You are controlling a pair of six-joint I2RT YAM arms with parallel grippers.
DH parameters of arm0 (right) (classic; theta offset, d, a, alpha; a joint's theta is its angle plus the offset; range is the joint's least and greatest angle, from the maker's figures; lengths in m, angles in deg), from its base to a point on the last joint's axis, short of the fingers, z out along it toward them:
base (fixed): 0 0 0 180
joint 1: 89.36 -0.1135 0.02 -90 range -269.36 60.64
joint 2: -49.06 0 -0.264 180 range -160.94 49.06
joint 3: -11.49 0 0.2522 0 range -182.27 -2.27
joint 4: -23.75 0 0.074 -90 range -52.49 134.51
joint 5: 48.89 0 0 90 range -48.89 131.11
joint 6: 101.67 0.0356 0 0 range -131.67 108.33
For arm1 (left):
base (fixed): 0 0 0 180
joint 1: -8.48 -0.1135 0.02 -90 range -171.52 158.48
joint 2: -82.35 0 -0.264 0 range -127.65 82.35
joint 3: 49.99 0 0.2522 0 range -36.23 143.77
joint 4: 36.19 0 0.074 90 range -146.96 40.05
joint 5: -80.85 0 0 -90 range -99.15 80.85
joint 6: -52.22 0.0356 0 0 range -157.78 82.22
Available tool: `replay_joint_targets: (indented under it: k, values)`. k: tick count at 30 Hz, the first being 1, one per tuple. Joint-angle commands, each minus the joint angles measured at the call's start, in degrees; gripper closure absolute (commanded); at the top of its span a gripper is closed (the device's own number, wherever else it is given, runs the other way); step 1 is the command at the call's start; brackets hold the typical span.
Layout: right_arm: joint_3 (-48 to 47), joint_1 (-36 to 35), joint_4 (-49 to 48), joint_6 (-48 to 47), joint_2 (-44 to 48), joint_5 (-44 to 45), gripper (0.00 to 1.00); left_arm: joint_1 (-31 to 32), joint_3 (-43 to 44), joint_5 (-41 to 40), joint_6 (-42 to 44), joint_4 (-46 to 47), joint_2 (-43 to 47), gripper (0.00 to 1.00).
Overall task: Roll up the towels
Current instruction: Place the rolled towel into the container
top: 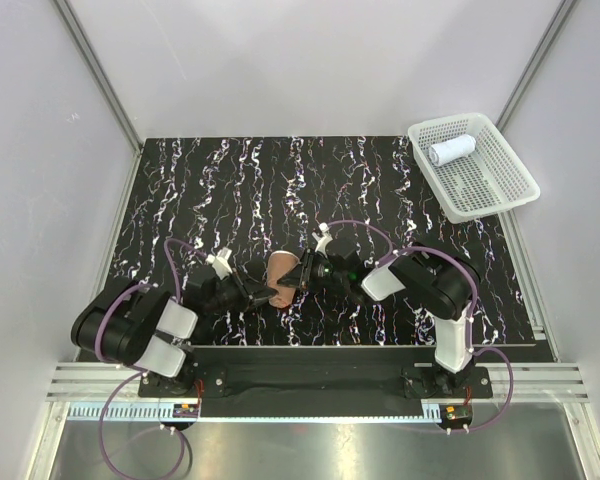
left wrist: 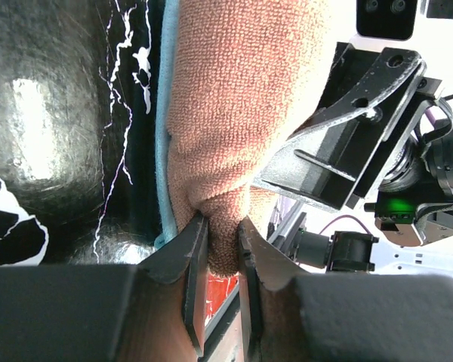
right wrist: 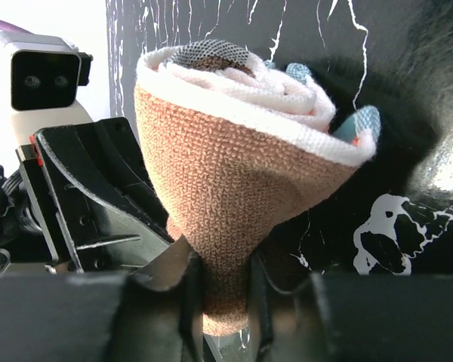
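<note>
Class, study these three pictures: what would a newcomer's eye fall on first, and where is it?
First, the orange-brown towel, rolled into a cone and pinched by both the left end effector and the right end effector, at the near middle of the black marbled table. Next, the white towel, rolled, lying in the white mesh basket at the far right corner.

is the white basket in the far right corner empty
No, a rolled white towel lies inside the basket, near its far end.
</note>
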Motion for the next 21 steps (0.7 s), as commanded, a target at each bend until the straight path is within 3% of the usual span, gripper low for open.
replay_joint_targets:
  k: [1, 4, 5, 6, 9, 13, 21]
  values:
    - [-1.35, -0.60, -0.44, -0.11, -0.21, 2.84, 0.80, 0.16, 1.12, 1.31, 6.36, -11.49, 2.65, 0.78]
    - [-2.66, -0.08, 4.02, -1.25, 2.60, 3.45, 0.84, 0.25, 4.28, -0.62, 10.57, -24.76, 11.68, 0.60]
    - [-3.28, 0.19, 5.18, -2.03, 3.48, 3.45, 0.84, 0.33, 5.60, -1.58, 11.98, -29.23, 17.98, 0.50]
    - [-3.46, 0.63, 6.15, -2.39, 4.35, 3.37, 0.84, 0.42, 6.83, -2.90, 13.39, -38.68, 21.35, 0.43]
    - [-4.95, 4.31, 10.36, -3.53, 9.88, 2.75, 0.84, 0.60, 12.28, -8.17, 18.32, -54.43, 34.01, 0.25]
    - [-8.72, 10.81, 20.09, -6.69, 16.48, 1.17, 0.84, 0.69, 18.79, -12.05, 22.97, -67.32, 42.89, 0.18]
    - [-27.44, 31.70, 41.47, -16.36, 22.82, -1.29, 0.84, 0.77, 31.95, -18.02, 26.76, -86.73, 47.75, 0.16]
